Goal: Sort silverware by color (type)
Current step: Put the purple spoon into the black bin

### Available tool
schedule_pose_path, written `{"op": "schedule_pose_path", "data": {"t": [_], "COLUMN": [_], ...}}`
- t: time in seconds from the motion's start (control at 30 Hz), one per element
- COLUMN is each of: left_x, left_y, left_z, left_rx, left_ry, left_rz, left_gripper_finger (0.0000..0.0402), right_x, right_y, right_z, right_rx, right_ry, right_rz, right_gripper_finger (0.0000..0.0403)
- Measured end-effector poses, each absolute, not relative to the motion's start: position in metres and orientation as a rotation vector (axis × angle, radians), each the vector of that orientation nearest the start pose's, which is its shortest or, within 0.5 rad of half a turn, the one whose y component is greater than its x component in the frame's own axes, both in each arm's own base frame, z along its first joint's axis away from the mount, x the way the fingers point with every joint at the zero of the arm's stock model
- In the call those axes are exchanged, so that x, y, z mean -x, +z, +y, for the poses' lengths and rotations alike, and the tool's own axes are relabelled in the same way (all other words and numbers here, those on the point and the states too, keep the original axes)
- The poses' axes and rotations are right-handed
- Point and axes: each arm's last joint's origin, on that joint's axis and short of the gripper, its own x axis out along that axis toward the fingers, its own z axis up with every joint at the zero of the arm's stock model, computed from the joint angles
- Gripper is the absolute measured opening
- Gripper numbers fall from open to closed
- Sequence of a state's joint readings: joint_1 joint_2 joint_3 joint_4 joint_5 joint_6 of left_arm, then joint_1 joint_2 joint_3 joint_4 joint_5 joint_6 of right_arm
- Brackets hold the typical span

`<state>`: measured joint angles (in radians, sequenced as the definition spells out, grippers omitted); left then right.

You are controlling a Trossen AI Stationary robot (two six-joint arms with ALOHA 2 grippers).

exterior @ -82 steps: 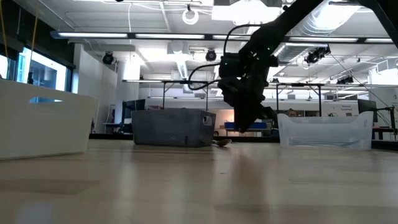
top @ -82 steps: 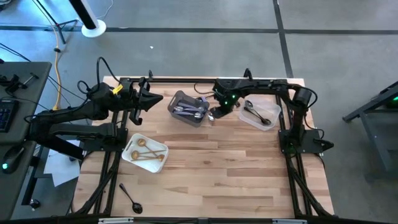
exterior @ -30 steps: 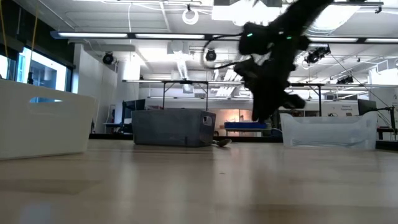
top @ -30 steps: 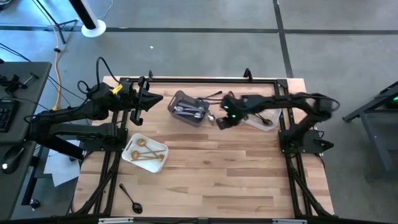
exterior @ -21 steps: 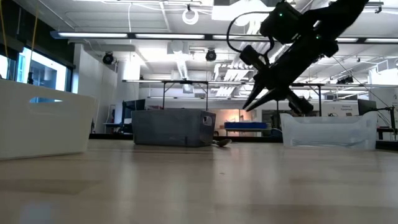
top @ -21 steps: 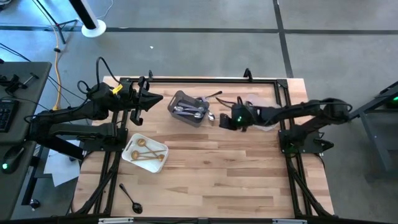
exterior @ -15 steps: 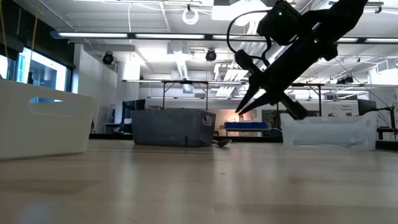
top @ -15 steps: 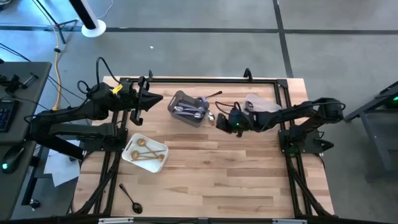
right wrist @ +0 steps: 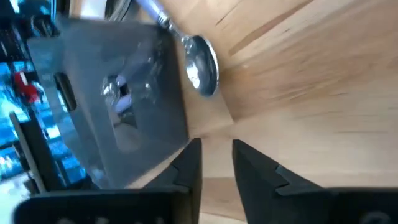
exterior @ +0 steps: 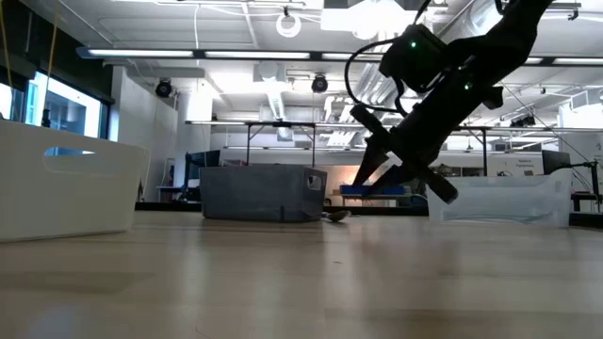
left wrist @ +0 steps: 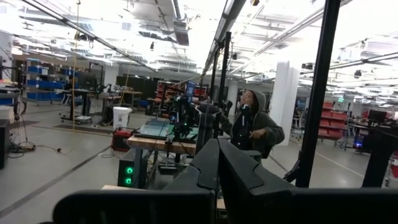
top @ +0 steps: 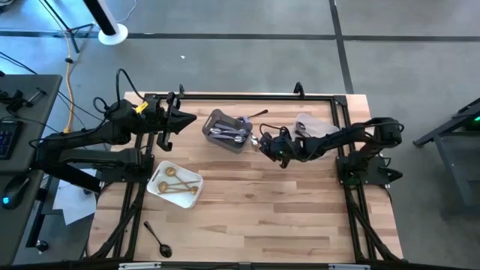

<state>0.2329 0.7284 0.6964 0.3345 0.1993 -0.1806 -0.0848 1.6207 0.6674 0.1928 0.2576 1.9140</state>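
Planks of the wooden table are being lit by ceiling lights; right gripper, fingers narrowly parted, is being held at three o'clock of the grey bin; left gripper is being kept closed.

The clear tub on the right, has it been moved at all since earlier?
Yes. The clear tub now sits nearer the table's far edge, farther from the grey bin than before.

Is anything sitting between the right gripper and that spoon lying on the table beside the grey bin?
Nothing visible does. The right gripper, fingers slightly apart, hangs just off the spoon, with only bare wooden table between them. The grey bin stands right beside the spoon, to one side, not in the path.
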Motion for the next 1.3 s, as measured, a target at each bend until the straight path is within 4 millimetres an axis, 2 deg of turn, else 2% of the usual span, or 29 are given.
{"op": "schedule_pose_path", "data": {"t": [0.13,0.23,0.73,0.97,1.3], "left_x": [-0.159,-0.159,-0.159,-0.158,-0.159], "left_y": [0.360,0.360,0.360,0.360,0.360], "left_z": [0.032,0.032,0.032,0.032,0.032], "left_rx": [0.114,0.115,0.108,0.097,0.083], "left_ry": [0.007,0.007,0.008,0.010,0.012], "left_rz": [-0.297,-0.297,-0.297,-0.297,-0.297], "left_gripper_finger": [0.0000,0.0000,0.0000,0.0000,0.0000], "right_x": [-0.293,-0.293,-0.302,-0.306,-0.305], "right_y": [0.130,0.124,0.107,0.106,0.105], "right_z": [-0.037,-0.039,-0.047,-0.055,-0.056], "right_rx": [-1.763,-1.802,-1.849,-1.863,-1.855], "right_ry": [-0.962,-0.997,-1.013,-0.988,-1.002], "right_rz": [0.172,0.157,0.028,-0.028,-0.017], "right_gripper_finger": [0.0098,0.0107,0.0107,0.0107,0.0107]}}
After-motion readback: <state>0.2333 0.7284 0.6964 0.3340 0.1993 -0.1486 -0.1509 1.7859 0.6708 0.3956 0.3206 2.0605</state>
